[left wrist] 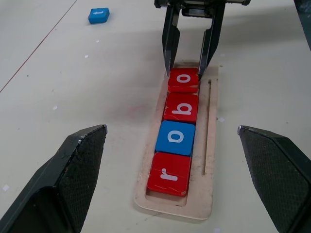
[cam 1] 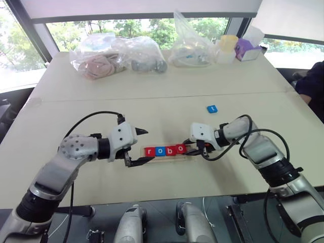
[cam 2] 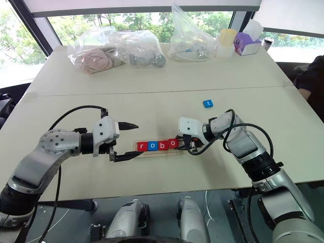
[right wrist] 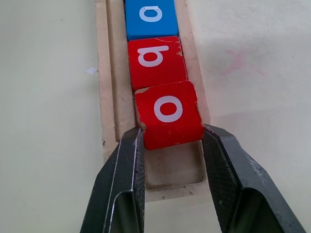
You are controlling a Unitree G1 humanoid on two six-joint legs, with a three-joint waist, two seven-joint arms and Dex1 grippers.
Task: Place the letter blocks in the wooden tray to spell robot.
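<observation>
The wooden tray (cam 1: 167, 156) lies in front of me between both grippers. Four letter blocks sit in its groove: a red r (left wrist: 170, 174), a blue o (left wrist: 175, 138), a red b (left wrist: 181, 108) and a red o (right wrist: 168, 114). The slot (right wrist: 172, 172) beyond the red o is bare. My right gripper (cam 1: 201, 151) is shut on the red o, one finger against each side. My left gripper (cam 1: 148, 146) stands open at the tray's left end, near the r and touching nothing. A blue t block (cam 1: 212, 109) lies loose on the table, farther back to the right.
Clear plastic bags (cam 1: 119, 55) with soft items line the table's far edge. Beside them are a yellow-lidded cup (cam 1: 227, 48) and a purple tissue box (cam 1: 248, 49). A person's dark sleeve (cam 1: 311, 86) shows at the right edge. A seam (cam 1: 152, 96) crosses the tabletop.
</observation>
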